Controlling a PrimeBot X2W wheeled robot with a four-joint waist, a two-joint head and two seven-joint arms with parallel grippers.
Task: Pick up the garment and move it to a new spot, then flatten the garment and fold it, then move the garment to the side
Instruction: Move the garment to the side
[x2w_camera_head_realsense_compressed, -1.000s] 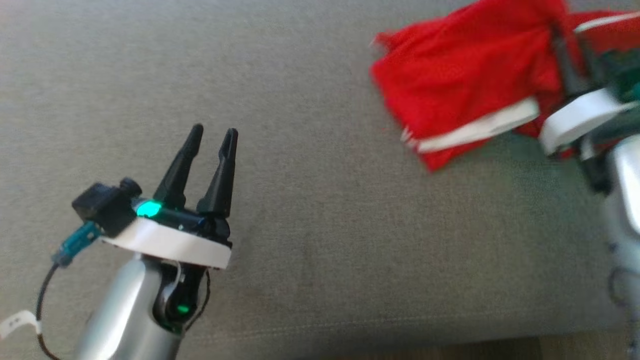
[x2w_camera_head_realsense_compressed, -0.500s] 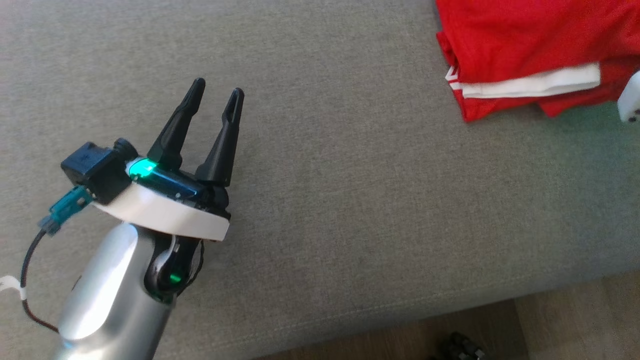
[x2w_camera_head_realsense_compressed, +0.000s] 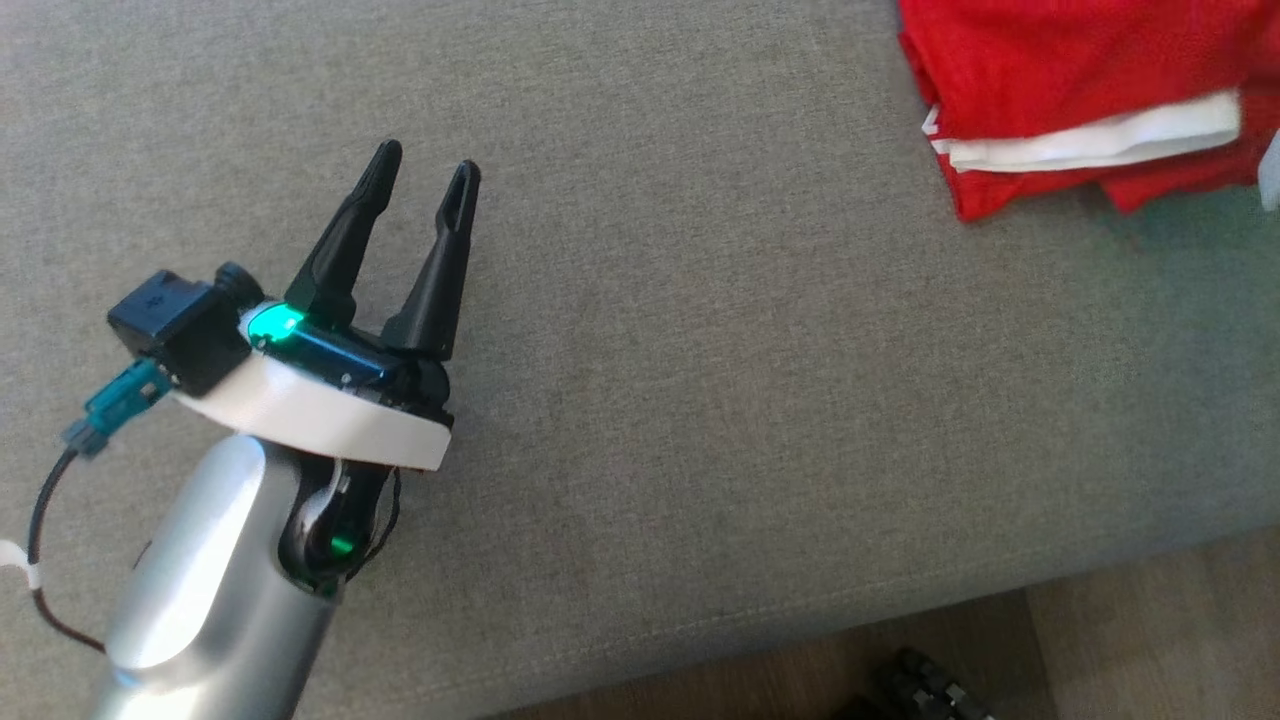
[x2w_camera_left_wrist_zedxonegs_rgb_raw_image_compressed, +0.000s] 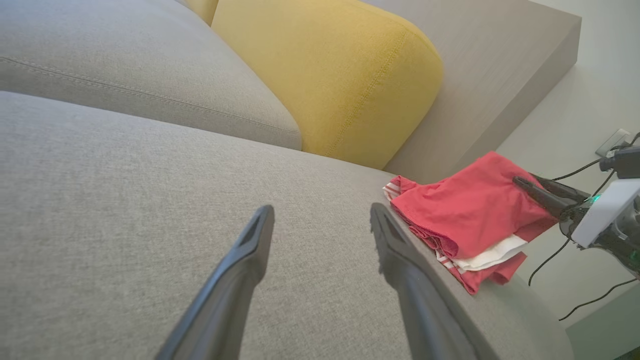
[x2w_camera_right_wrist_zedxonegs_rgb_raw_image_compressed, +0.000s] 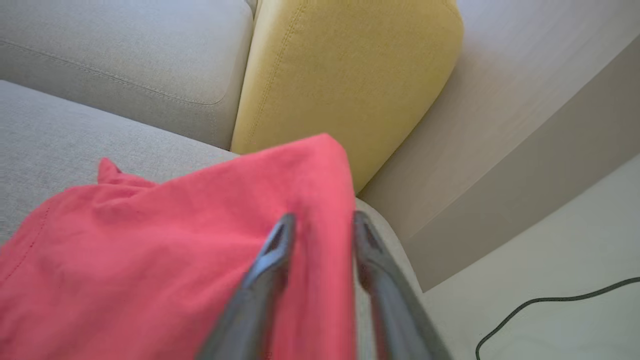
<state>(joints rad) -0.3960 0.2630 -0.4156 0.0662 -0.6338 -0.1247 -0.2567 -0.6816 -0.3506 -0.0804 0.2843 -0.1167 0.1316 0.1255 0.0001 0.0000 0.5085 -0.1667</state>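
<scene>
Left gripper (x2w_camera_head_realsense_compressed: 425, 165) hung over the sofa (x2w_camera_head_realsense_compressed: 700, 400), fingers apart; right gripper (x2w_camera_right_wrist_zedxonegs_rgb_raw_image_compressed: 324, 220) stood over the garment (x2w_camera_right_wrist_zedxonegs_rgb_raw_image_compressed: 150, 240), fingers parted.

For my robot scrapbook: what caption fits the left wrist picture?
Open left gripper above the grey sofa seat, near the folded red garment.
</scene>
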